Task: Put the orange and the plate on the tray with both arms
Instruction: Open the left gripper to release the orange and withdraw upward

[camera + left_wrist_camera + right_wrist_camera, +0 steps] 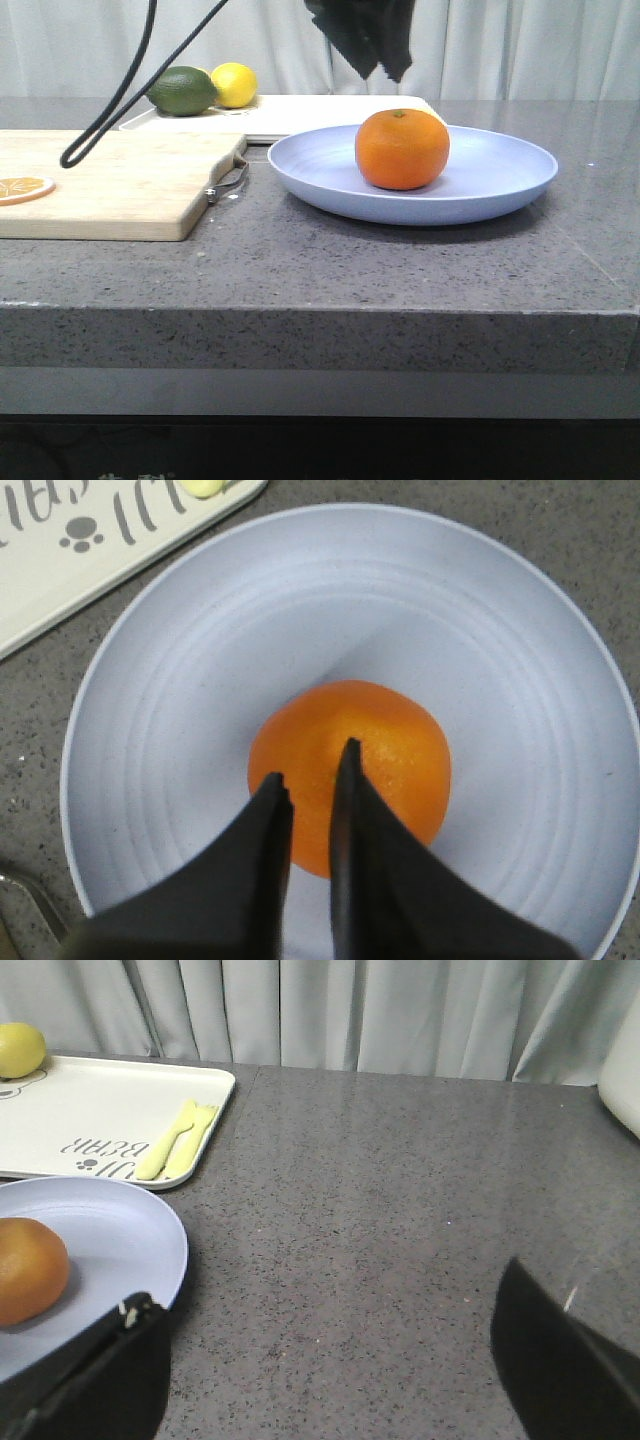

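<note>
The orange (402, 150) sits in the middle of the lavender-blue plate (490, 170) on the grey counter. The cream-white tray (330, 112) lies just behind the plate. My left gripper (375, 55) hangs straight above the orange; in the left wrist view its fingers (312, 763) stand nearly together with a thin gap, empty, over the orange (400, 750) and plate (480, 630). My right gripper (325, 1285) is wide open and empty, well above the bare counter beside the plate's rim (120, 1230); in the right wrist view one finger shows near that rim. The orange (30, 1270) and tray (100, 1110) show there too.
A lemon (235, 84) and a dark green lime (183, 90) rest on the tray's far left. Pale yellow-green cutlery (178, 1140) lies on the tray. A wooden cutting board (120, 180) with a dried orange slice (22, 187) is at left. A black cable (120, 90) hangs over it.
</note>
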`<state>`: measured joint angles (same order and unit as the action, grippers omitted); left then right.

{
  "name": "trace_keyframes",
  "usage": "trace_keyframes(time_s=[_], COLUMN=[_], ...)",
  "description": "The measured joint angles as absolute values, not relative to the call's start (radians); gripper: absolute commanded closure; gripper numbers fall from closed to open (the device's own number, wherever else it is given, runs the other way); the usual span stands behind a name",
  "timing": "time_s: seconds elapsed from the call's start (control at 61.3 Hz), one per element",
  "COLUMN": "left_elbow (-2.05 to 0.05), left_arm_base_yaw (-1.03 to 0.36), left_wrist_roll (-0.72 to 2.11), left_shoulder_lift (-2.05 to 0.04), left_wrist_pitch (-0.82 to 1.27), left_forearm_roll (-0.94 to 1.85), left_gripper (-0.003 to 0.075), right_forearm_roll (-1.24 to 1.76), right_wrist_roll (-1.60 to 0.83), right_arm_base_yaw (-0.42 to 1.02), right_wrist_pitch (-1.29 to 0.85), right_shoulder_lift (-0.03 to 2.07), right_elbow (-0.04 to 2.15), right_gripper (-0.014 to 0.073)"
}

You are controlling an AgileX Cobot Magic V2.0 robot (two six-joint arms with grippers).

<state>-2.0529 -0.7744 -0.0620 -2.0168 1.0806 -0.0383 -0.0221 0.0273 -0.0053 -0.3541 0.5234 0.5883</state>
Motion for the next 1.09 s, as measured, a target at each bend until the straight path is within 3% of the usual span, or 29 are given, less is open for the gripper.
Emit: trace_keyframes(time_s=[0.44, 0.685, 1.092], left_elbow=[-2.071, -1.964, -1.500], left_arm_base_yaw=[-0.774, -0.753, -0.409], left_wrist_roll=[-0.062, -0.072, -0.158], left_shoulder_lift=[-2.000, -1.846, -1.449], left_wrist_pitch=[1.247, 1.249, 1.136], left_forearm_roll=[-0.044, -0.093, -0.153], left_gripper=[0.0738, 0.0738, 0.0738], right_forearm_roll=[-0.022, -0.022, -0.022], right_wrist_roll=[0.027, 0.027, 0.027], right_arm_base_yaw=[-0.005, -0.005, -0.005], right_wrist_pitch=[-0.354, -0.354, -0.373], right_shoulder_lift=[0.523, 0.523, 0.523], right_elbow=[0.588, 0.588, 0.588], right_gripper=[-0.0059, -0.0059, -0.0059])
